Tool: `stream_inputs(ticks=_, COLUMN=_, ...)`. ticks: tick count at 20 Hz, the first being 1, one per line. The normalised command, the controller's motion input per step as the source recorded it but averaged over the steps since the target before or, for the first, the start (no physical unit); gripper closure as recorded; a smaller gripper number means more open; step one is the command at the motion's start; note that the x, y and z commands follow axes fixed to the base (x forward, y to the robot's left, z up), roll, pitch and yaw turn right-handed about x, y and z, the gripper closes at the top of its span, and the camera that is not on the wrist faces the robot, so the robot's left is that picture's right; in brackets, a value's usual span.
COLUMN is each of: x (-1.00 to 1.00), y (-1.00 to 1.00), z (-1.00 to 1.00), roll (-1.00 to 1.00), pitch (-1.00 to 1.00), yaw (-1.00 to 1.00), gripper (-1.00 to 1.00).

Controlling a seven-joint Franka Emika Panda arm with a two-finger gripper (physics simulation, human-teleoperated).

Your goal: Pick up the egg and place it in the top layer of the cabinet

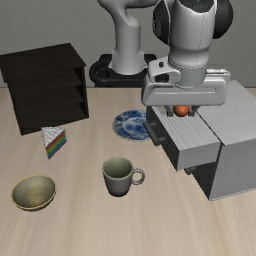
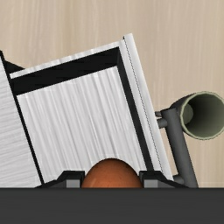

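Your claw (image 1: 182, 109) grips the egg (image 1: 183, 111) above the cabinet's (image 1: 238, 140) open top drawer (image 1: 190, 140), so lower straight and release gently, ignoring the mug (image 1: 120, 176) at seven o'clock.

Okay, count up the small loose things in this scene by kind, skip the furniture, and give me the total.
Egg: 1
Mug: 1
Bowl: 1
Plate: 1
Rainbow cake slice: 1
Total: 5
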Motion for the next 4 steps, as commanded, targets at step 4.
stream_inputs(ticks=4, x=0.0, y=0.0, z=0.0, roll=0.0, pitch=0.0, yaw=0.0, gripper=-1.0)
